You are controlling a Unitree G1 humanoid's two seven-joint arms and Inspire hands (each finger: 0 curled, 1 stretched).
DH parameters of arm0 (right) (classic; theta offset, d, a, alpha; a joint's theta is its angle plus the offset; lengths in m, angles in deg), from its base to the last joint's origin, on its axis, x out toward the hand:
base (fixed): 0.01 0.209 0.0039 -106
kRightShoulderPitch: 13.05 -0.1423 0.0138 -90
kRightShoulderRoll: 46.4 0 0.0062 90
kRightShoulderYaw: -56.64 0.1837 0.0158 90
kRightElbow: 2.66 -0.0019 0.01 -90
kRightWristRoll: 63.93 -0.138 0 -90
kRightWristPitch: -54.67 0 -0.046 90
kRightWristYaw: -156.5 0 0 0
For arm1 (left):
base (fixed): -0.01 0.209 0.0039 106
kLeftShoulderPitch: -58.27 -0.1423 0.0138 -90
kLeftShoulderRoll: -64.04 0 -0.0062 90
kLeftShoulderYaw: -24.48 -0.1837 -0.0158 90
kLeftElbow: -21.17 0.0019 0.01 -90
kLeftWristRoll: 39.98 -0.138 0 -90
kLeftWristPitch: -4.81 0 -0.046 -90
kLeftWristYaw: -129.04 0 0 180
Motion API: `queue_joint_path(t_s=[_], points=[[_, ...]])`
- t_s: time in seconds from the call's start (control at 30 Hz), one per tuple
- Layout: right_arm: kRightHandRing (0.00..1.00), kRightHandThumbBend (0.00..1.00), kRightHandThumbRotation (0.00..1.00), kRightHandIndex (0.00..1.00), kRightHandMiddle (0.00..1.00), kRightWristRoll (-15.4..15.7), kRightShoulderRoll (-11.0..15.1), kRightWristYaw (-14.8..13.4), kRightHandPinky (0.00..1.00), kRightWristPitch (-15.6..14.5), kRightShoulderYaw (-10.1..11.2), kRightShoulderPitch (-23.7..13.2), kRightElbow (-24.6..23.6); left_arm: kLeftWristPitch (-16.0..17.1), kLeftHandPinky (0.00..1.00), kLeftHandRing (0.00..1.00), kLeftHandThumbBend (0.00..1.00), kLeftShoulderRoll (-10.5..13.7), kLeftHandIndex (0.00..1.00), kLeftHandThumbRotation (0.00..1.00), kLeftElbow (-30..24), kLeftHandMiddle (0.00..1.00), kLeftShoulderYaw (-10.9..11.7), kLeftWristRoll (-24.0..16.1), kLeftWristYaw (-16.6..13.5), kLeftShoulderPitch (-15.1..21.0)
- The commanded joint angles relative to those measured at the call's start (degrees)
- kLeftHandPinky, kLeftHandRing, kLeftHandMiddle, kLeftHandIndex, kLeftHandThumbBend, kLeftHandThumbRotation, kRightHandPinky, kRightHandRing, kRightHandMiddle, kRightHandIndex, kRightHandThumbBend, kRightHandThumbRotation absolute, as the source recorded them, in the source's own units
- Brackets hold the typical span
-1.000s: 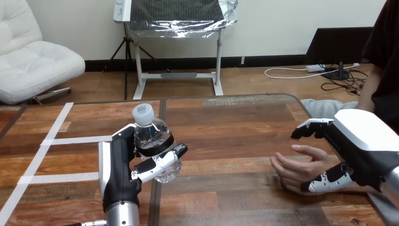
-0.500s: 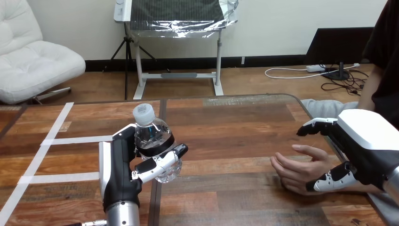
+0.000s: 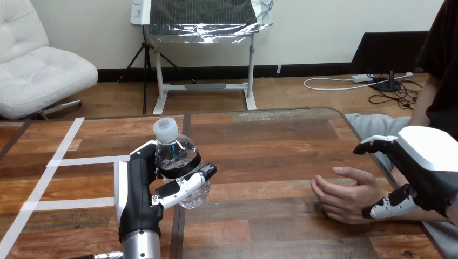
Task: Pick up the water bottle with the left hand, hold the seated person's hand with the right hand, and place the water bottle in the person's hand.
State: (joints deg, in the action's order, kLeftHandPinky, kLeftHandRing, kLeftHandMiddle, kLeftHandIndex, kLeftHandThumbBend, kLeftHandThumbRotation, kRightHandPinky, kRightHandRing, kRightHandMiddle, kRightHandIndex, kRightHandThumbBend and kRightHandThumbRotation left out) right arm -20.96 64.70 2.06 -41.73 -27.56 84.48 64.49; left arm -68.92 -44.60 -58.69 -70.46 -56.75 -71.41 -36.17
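A clear water bottle (image 3: pixel 174 156) with a white cap and a dark label band stands tilted a little in my left hand (image 3: pixel 137 194), whose fingers and thumb are curled round its lower body, left of the table's middle. The person's hand (image 3: pixel 343 197) rests on its side on the table at the right, fingers loosely curled and holding nothing. My right hand (image 3: pixel 426 162) hovers over the person's wrist. Its fingers (image 3: pixel 372 144) reach out above the wrist and its thumb (image 3: pixel 390 206) lies on the near side. It is open and I cannot tell if it touches the wrist.
White tape lines (image 3: pixel 65 160) cross the wooden table (image 3: pixel 270 156) at the left. A dark seam (image 3: pixel 181 232) runs front to back just right of my left hand. The person's arm and torso fill the right edge.
My right hand has slid to the right, from over the person's palm back to over the wrist. The left hand and bottle have barely moved. The person's hand stays put.
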Motion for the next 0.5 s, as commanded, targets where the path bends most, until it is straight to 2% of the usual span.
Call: queue_joint_path(t_s=[0.0,0.23,0.47], points=[[0.82,0.84,0.00,0.79,0.82,0.5,1.4,-0.3,0.77,-1.1,0.3,-4.5,0.2,2.4,0.37,0.41,0.71,-0.3,0.43,0.00,-2.9,0.45,-0.4,-0.1,0.1,2.9],[0.82,0.83,0.00,0.79,0.83,0.8,1.8,0.4,0.76,-2.7,-0.4,-5.4,1.3,2.5,0.36,0.40,0.71,-0.2,0.43,0.00,-3.6,0.45,-0.5,-0.1,0.6,2.6],[0.82,0.83,0.00,0.79,0.83,0.9,2.2,0.3,0.76,-2.9,-0.8,-5.8,2.1,2.5,0.36,0.40,0.71,-0.3,0.43,0.00,-4.0,0.45,-0.4,0.0,0.9,2.4]])
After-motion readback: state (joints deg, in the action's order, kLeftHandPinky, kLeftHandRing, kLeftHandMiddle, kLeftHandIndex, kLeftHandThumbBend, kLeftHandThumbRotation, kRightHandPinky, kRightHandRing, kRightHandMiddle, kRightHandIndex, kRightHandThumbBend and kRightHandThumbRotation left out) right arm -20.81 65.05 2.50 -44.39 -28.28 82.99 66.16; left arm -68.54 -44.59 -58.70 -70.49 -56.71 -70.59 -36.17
